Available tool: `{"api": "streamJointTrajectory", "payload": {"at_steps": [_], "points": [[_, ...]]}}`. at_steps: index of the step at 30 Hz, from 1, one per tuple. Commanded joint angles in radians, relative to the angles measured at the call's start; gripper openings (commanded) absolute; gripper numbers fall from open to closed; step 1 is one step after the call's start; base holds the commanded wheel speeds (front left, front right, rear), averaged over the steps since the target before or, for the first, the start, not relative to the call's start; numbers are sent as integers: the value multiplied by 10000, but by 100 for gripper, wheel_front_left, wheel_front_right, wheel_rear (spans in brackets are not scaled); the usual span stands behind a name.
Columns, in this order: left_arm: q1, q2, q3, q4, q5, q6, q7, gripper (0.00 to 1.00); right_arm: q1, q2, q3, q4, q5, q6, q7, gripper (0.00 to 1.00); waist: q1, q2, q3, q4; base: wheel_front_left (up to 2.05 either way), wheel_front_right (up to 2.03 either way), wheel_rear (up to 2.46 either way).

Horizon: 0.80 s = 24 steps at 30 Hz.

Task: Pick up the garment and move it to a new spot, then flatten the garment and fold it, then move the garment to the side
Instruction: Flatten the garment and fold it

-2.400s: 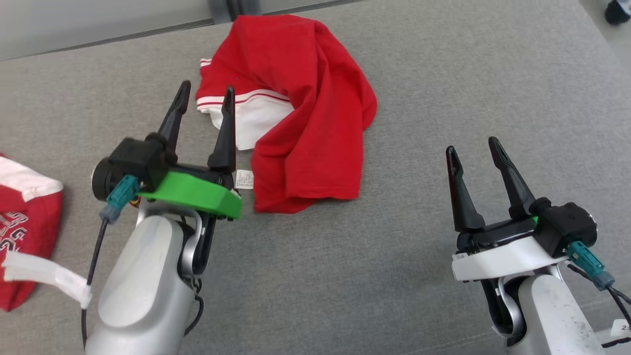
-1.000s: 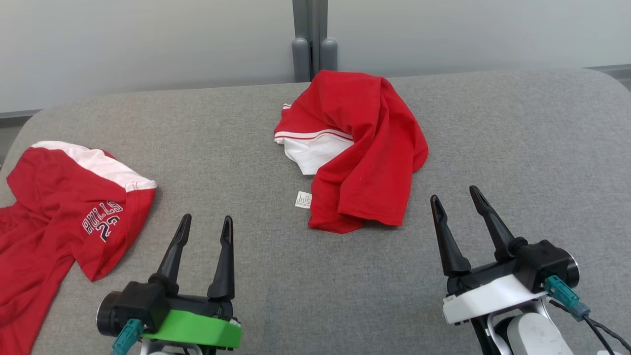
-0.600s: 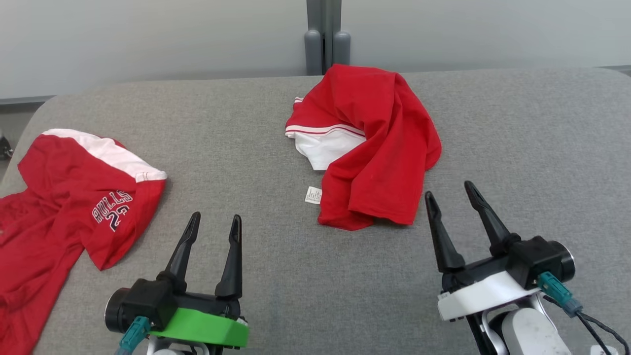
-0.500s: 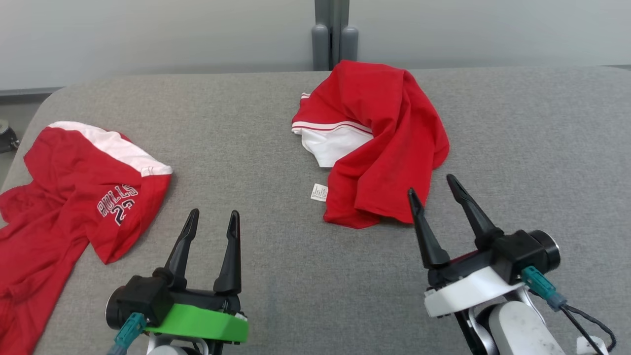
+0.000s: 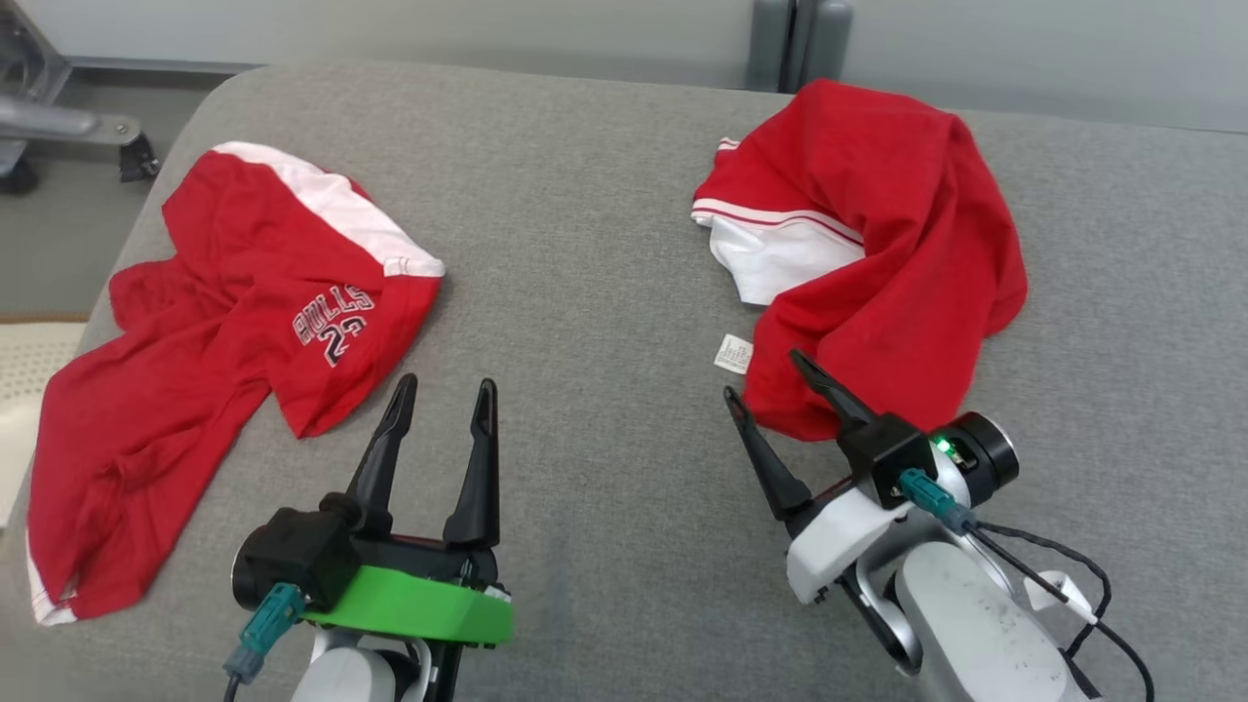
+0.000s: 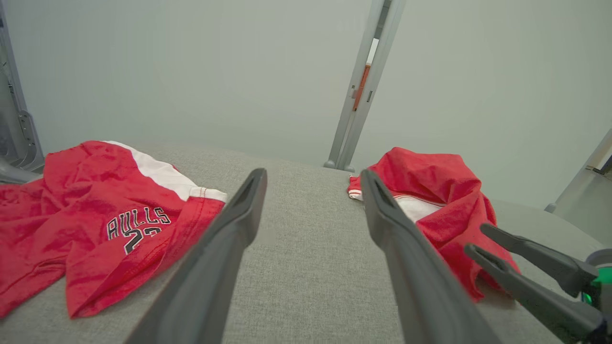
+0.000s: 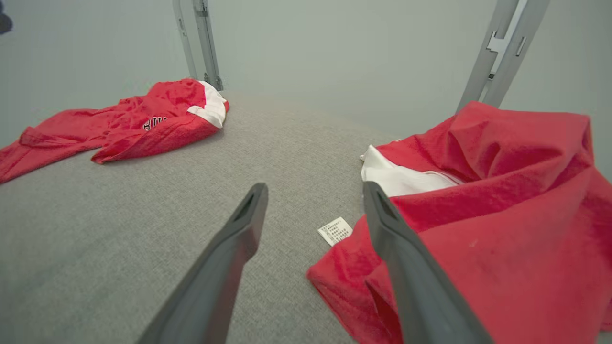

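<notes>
Grippers come first, nearest of all. The left gripper (image 5: 447, 383) hangs over the bare grey table (image 5: 585, 292), fingers wide apart, holding nothing. The right gripper (image 5: 763, 374), also wide apart and empty, leans toward the near edge of the red garment (image 5: 877, 244), one finger over the cloth, the other by a small white tag (image 5: 732, 353). I think it is lined up to pinch that edge. The garment sits far right in a heap. Far left lies another red shirt (image 5: 244, 322), untouched.

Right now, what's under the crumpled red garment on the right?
From under the red garment a white panel and a small label stick out; the rest beneath is covered.
</notes>
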Motion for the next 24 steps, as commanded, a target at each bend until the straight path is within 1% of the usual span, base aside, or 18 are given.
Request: {"api": "streamJointTrajectory", "payload": {"at_steps": [1, 2, 6, 14, 17, 18, 19, 24], "points": [[-165, 5, -46, 2, -64, 47, 6, 100, -219, -50, -135, 472, -106, -15, -25, 100, 0, 0, 381, 616, 0, 0, 0], [-180, 5, -84, -5, -90, 53, 6, 100, -348, -51, -258, 965, -298, -14, 87, 100, 0, 0, 411, 714, 0, 0, 0], [-195, 5, -183, -13, -191, 113, 5, 100, -799, -47, -597, 2149, -475, -15, 124, 100, 0, 0, 521, 1013, 0, 0, 0], [-299, 5, -386, -28, -335, 178, 5, 100, -1341, -50, -1552, 3658, -1096, -15, 241, 100, 0, 0, 704, 1285, 0, 0, 0], [-336, 5, -410, -28, -367, 197, 6, 100, -1359, -61, -1671, 4102, -1108, -15, 373, 100, 0, 0, 730, 1285, 0, 0, 0], [-348, 5, -412, -12, -380, 199, 6, 100, -1373, -62, -1627, 4230, -1068, -15, 370, 29, 0, 0, 728, 1267, 0, 0, 0], [-348, 5, -416, 2, -387, 186, 6, 100, -1381, -62, -1583, 4301, -1041, -15, 353, 0, 0, 0, 720, 1243, 0, 0, 0], [-299, 7, -397, 73, -307, 128, 6, 100, -1524, -56, -1268, 4218, -790, -15, 112, 0, 0, 0, 560, 1059, 0, 0, 0]]}}
